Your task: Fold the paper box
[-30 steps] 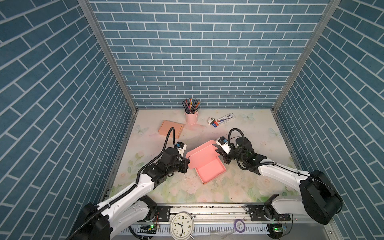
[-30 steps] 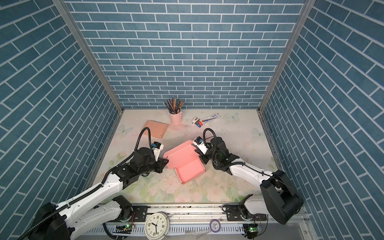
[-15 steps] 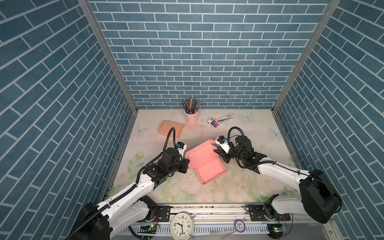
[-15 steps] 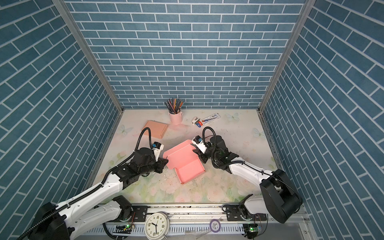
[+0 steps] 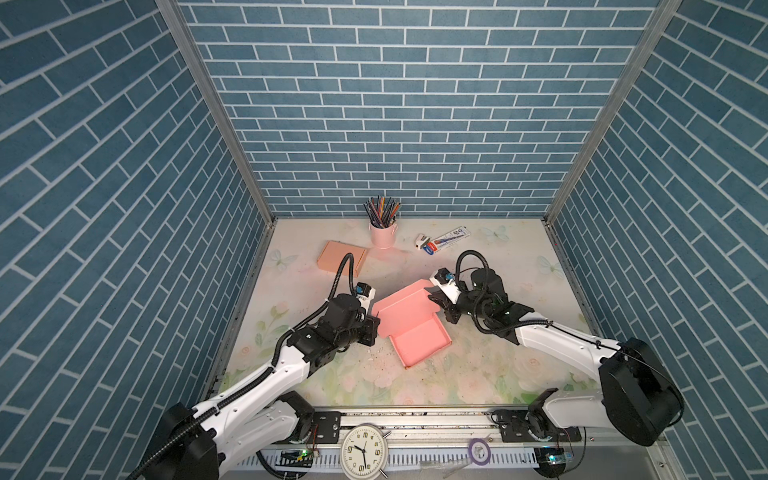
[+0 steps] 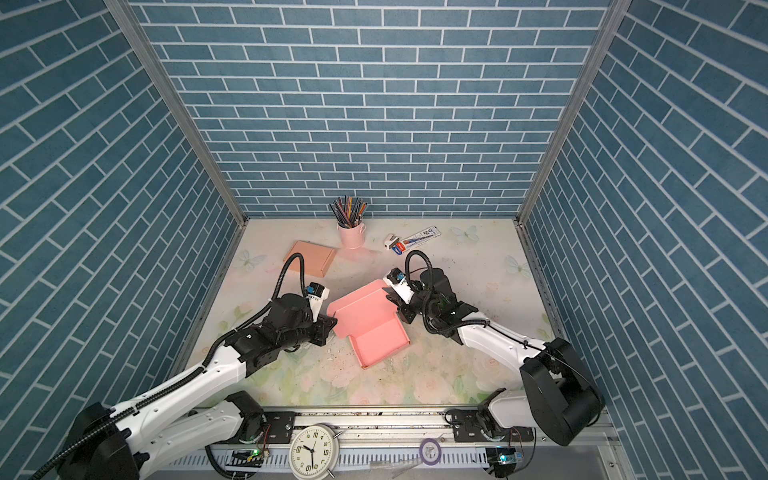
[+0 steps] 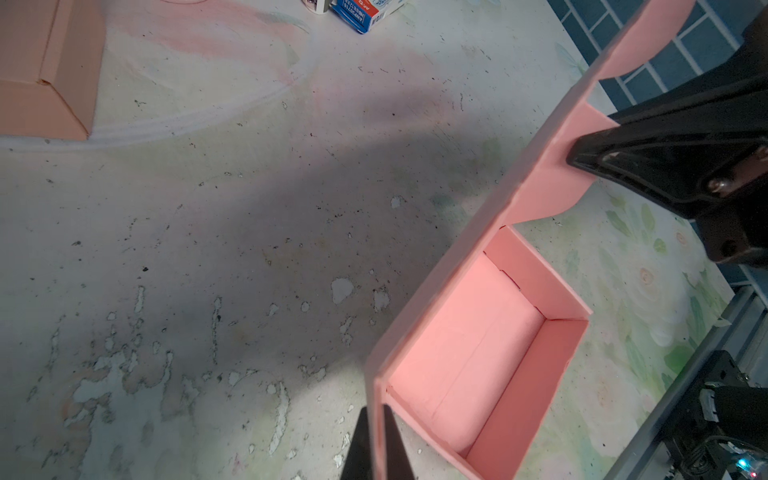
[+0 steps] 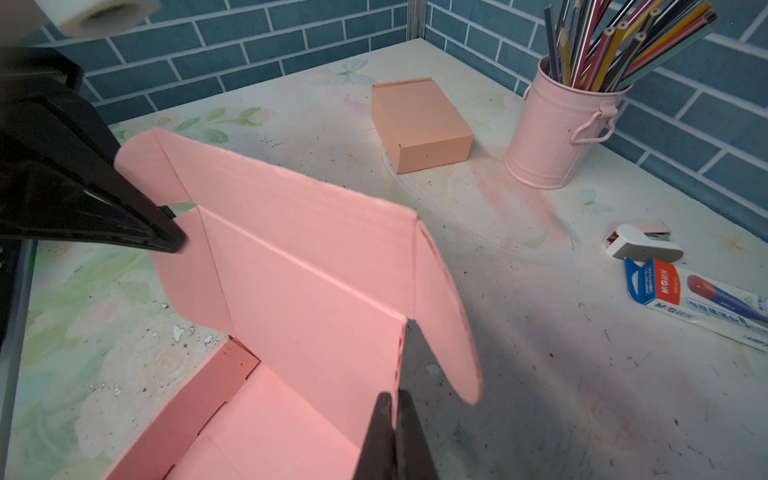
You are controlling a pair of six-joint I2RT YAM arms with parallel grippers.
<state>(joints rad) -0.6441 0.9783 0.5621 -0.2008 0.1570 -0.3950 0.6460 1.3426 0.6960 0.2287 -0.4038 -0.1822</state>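
Observation:
The pink paper box (image 5: 409,322) (image 6: 365,318) lies mid-table with its tray open and its lid (image 8: 299,266) raised at a slant. My left gripper (image 5: 374,328) (image 6: 330,326) (image 7: 376,415) is shut on the lid's left side edge, thin card between its fingers. At the opposite edge, by the rounded side flap (image 8: 449,316), my right gripper (image 5: 436,305) (image 6: 395,305) (image 8: 397,399) is shut on the lid. The tray's inside (image 7: 478,353) is empty. Each wrist view shows the other gripper's black fingers on the far edge.
A closed peach box (image 5: 343,256) (image 8: 419,124) sits back left. A pink cup of pencils (image 5: 383,232) (image 8: 557,124) stands at the back wall, with a stapler (image 5: 422,240) and a pencil pack (image 5: 451,237) to its right. A clock (image 5: 364,451) stands on the front rail.
The right gripper has shifted slightly on the lid's right edge. The box and the left gripper stay about where they were.

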